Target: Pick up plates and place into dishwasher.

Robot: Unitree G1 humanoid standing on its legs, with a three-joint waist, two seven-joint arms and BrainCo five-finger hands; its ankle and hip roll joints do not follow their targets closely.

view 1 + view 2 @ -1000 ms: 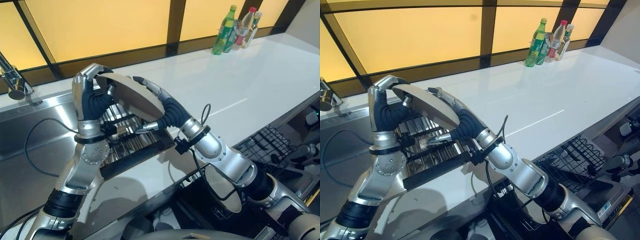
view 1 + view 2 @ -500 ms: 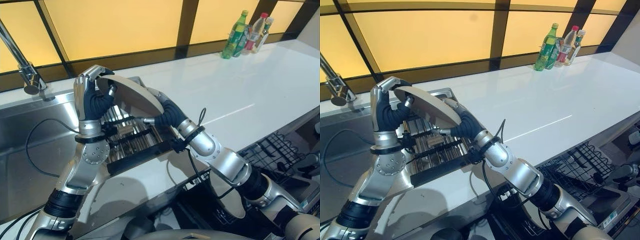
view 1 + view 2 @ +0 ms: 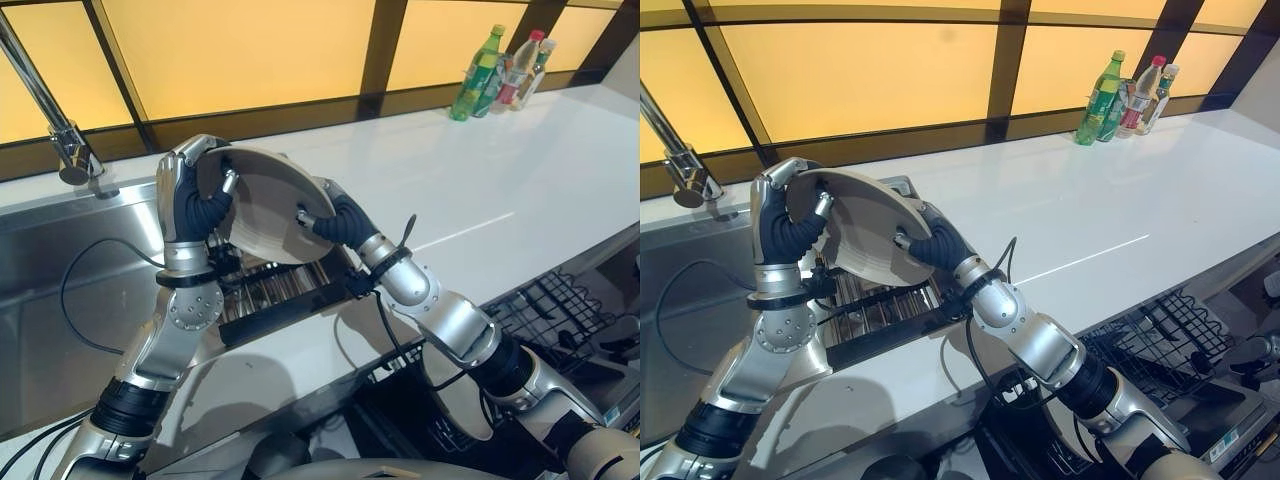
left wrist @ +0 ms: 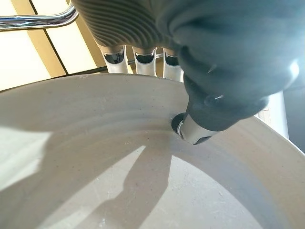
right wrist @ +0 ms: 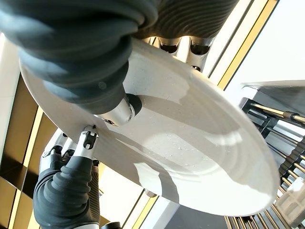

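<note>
Gripping one tilted plate above the drying rack, left hand and right hand, both pinching its rim.

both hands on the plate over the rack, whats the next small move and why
Probably carry the plate toward the robot's right and down to the dishwasher rack. The left hand and right hand pinch its opposite rims, and it is tilted up above the drying rack, so nothing visibly blocks that path.
</note>
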